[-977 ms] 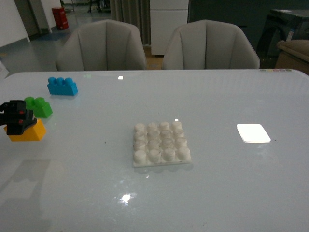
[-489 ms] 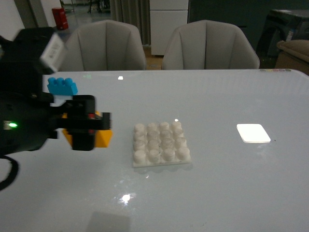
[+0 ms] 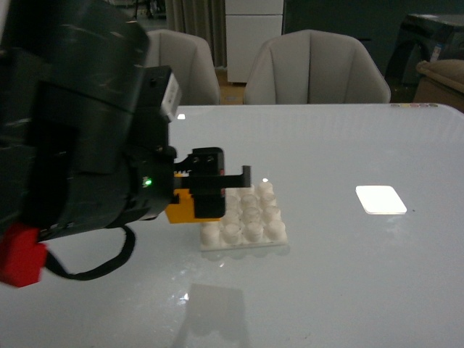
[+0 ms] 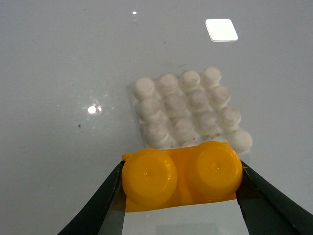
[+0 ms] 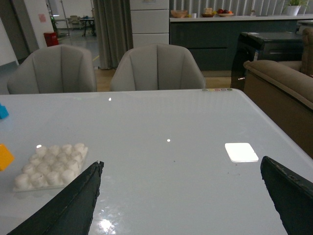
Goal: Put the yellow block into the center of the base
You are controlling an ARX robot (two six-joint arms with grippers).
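My left gripper [image 3: 217, 190] is shut on the yellow block [image 3: 181, 209] and holds it above the table at the left edge of the white studded base [image 3: 254, 230]. In the left wrist view the block [image 4: 181, 176] sits stud-side up between the two black fingers, with the base [image 4: 188, 110] just beyond it. My left gripper [image 4: 181, 185] grips the block's short ends. My right gripper [image 5: 188, 196] is open and empty, off to the right of the base [image 5: 49, 164]. The block's edge [image 5: 5, 156] shows at that view's side.
A smooth white rounded square [image 3: 380, 199] lies right of the base; it also shows in the right wrist view [image 5: 241, 152]. My bulky left arm [image 3: 80, 130] hides the table's left side. A blue brick's corner [image 5: 2, 111] shows. Two grey chairs [image 3: 312, 69] stand behind the table.
My left arm has carried the yellow block from the table's left side rightward to the base's left edge. The arm now hides the blue and green bricks.
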